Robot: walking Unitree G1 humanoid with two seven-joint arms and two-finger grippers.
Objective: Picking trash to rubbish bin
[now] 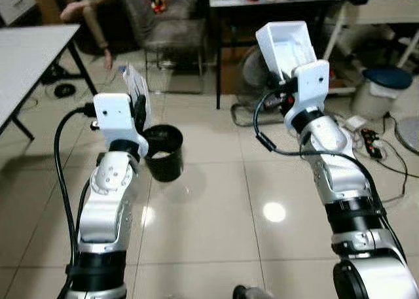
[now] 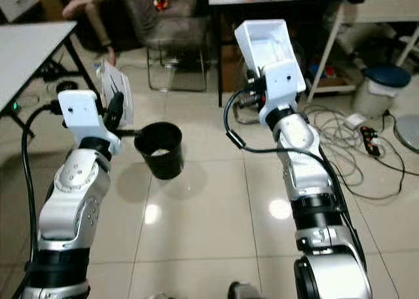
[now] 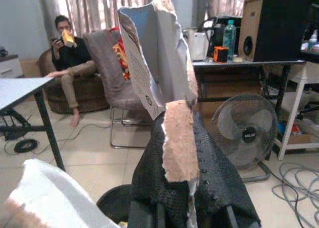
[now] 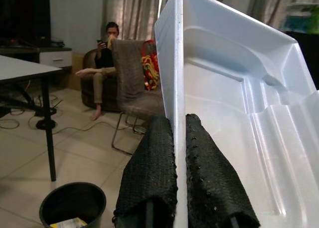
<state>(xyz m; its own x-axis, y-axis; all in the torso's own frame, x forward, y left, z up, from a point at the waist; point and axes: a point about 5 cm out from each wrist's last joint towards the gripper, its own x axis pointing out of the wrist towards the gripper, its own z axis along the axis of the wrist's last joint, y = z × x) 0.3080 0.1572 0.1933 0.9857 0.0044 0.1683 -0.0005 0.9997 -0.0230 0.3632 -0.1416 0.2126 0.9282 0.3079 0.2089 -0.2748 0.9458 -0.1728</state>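
- The left gripper (image 3: 192,208) is clamped on a torn piece of card (image 3: 154,63), which stands upright above the fingers; its ragged brown edge runs down between them.
- The bin (image 1: 162,152), black and round, stands on the tiled floor far below and well ahead of the left gripper, with some scrap already at its bottom.
- The right gripper (image 4: 179,173) is closed on the thin wall of a white plastic tray (image 4: 234,103), held up high on the raised arm. The bin lies well below this gripper and off to its left.
- A person (image 3: 70,63) sits in a chair far beyond both grippers, past a grey chair (image 3: 117,78); a fan (image 3: 244,133) stands on the floor near the right arm.
- Step in hand, as I judge it: both pieces of trash are picked up and being carried to the bin, and the drop is not yet made.
- Next move: the left gripper needs to come well forward and down until the card hangs over the bin's mouth, then to part its fingers. The tray is wide beside that mouth, so it will likely need tilting to go in edge first.
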